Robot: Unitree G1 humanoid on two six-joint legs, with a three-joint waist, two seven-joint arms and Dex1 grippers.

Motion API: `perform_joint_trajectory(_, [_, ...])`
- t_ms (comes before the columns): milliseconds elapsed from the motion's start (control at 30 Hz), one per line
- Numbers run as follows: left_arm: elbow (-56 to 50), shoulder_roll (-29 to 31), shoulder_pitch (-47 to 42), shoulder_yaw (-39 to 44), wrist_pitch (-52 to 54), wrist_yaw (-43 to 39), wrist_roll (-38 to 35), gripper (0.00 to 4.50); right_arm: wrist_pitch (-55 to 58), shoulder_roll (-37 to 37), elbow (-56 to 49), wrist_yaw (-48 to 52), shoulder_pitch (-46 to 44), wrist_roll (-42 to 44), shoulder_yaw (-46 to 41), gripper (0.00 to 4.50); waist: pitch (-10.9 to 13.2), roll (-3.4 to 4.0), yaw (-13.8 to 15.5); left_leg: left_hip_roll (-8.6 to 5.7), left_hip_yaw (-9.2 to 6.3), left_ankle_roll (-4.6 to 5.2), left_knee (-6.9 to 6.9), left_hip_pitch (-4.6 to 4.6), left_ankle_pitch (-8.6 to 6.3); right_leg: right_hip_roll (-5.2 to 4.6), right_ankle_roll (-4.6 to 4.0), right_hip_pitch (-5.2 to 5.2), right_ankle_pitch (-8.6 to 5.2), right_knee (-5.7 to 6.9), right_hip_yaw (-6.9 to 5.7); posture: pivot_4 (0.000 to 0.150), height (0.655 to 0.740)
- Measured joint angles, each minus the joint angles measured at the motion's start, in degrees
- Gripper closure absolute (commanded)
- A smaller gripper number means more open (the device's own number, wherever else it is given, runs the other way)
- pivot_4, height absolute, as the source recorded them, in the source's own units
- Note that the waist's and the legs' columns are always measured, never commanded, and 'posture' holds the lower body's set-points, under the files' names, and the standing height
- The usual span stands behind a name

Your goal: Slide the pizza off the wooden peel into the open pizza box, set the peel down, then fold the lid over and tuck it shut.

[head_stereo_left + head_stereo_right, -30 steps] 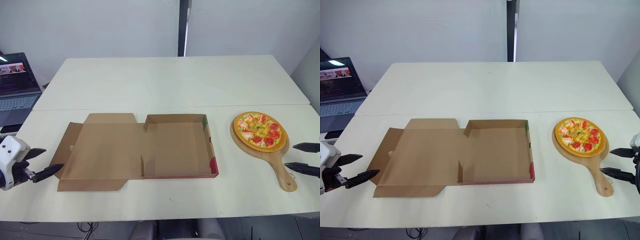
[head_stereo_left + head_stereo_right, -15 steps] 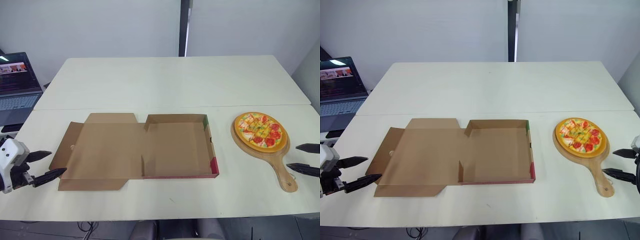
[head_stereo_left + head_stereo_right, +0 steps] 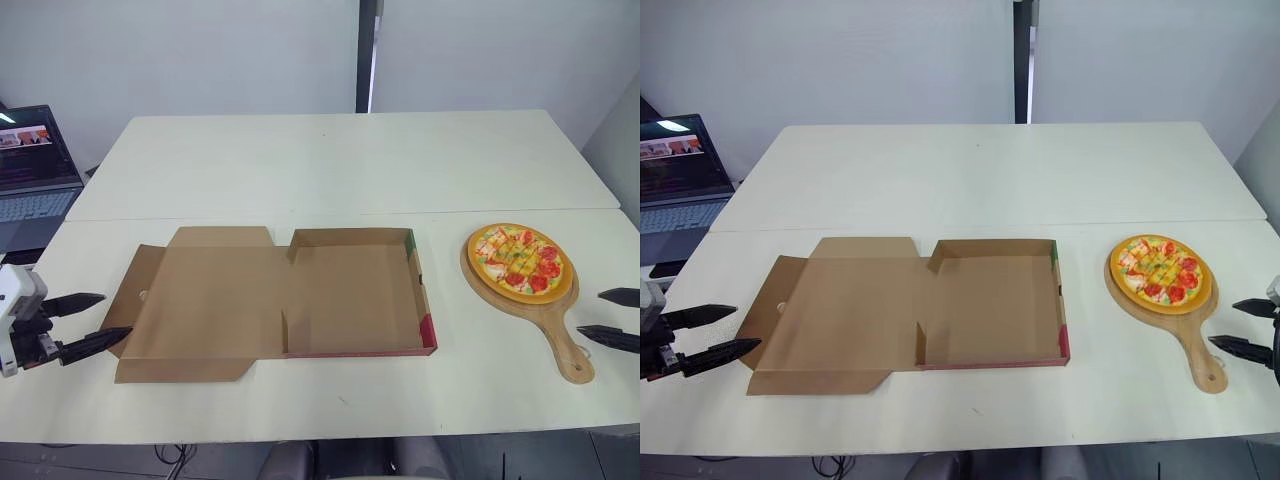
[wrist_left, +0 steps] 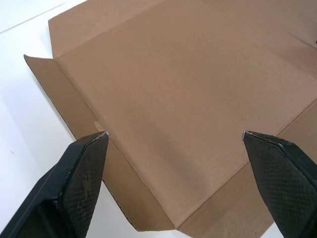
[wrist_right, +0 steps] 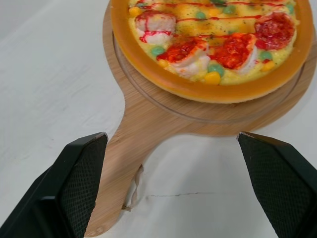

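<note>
A round pizza [image 3: 520, 259] with red and yellow toppings lies on a wooden peel [image 3: 560, 345] at the table's right, its handle pointing toward the front edge. The open cardboard pizza box [image 3: 350, 295] sits mid-table with its lid [image 3: 205, 300] flat to the left. My right gripper [image 3: 612, 318] hovers open just right of the peel's handle [image 5: 124, 163], not touching it. My left gripper [image 3: 85, 322] stands open beside the lid's left flap [image 4: 74, 119], with nothing between its fingers.
A laptop [image 3: 35, 165] stands open off the table's far left. A second white table [image 3: 340, 160] adjoins at the back.
My left gripper has tilted slightly, its fingertips still by the lid's edge. My right gripper has edged a little to the right. Box, pizza and peel have not moved.
</note>
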Motion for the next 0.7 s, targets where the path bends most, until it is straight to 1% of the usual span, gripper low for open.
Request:
perform_joint_trajectory(133, [-3.4, -0.1, 0.2, 0.0, 2.1, 0.3, -1.0, 0.03, -0.6, 0.8, -0.1, -1.3, 0.4, 0.1, -2.0, 0.0, 0.0, -0.01, 0.0, 0.0, -0.01, 0.0, 0.0, -0.01, 0.0, 0.0, 0.01, 0.0, 0.0, 0.0, 0.0, 0.15, 0.74])
perform_joint_trajectory(267, [-13.2, -0.4, -0.5, -3.3, 4.7, 0.1, -3.3, 0.03, 1.5, 3.3, -2.5, -3.6, 2.2, 0.7, -4.9, 0.0, 0.0, -0.01, 0.4, -0.02, -0.03, 0.0, 0.02, -0.03, 0.0, -0.01, 0.04, 0.03, 0.02, 0.0, 0.03, 0.15, 0.74])
perform_joint_trajectory(433, [-25.4, -0.8, -9.0, -11.0, 10.4, 0.9, -8.8, 0.03, 8.5, 7.7, -12.7, -7.0, 6.7, 4.2, -8.9, 0.0, 0.0, 0.0, 0.4, -0.02, -0.01, 0.0, 0.05, -0.02, 0.0, 0.0, 0.07, 0.03, 0.05, 0.02, 0.09, 0.15, 0.74])
perform_joint_trajectory(467, [-27.0, -0.8, -10.7, -12.3, 11.3, 1.0, -9.7, 0.03, 9.7, 8.5, -14.6, -7.7, 7.4, 4.8, -9.7, 0.0, 0.0, 0.0, 0.4, -0.02, -0.01, 0.0, 0.05, -0.02, 0.0, 0.0, 0.07, 0.03, 0.05, 0.01, 0.07, 0.15, 0.74])
perform_joint_trajectory(567, [-31.0, -1.7, -19.3, -19.2, 14.7, 1.3, -12.9, 0.03, 14.7, 12.6, -23.9, -12.4, 10.3, 6.9, -13.3, 0.0, 0.0, -0.01, 0.3, -0.03, 0.0, -0.01, 0.07, -0.02, 0.01, 0.02, 0.09, 0.04, 0.07, 0.02, 0.11, 0.15, 0.74])
perform_joint_trajectory(700, [-34.6, -3.4, -25.9, -25.1, 17.2, 1.2, -15.3, 0.03, 22.7, 16.1, -33.2, -18.2, 13.7, 8.9, -15.3, 0.0, 0.0, 0.02, 0.1, -0.03, 0.02, -0.01, 0.06, -0.02, 0.01, 0.03, 0.09, 0.03, 0.07, 0.01, 0.15, 0.15, 0.74])
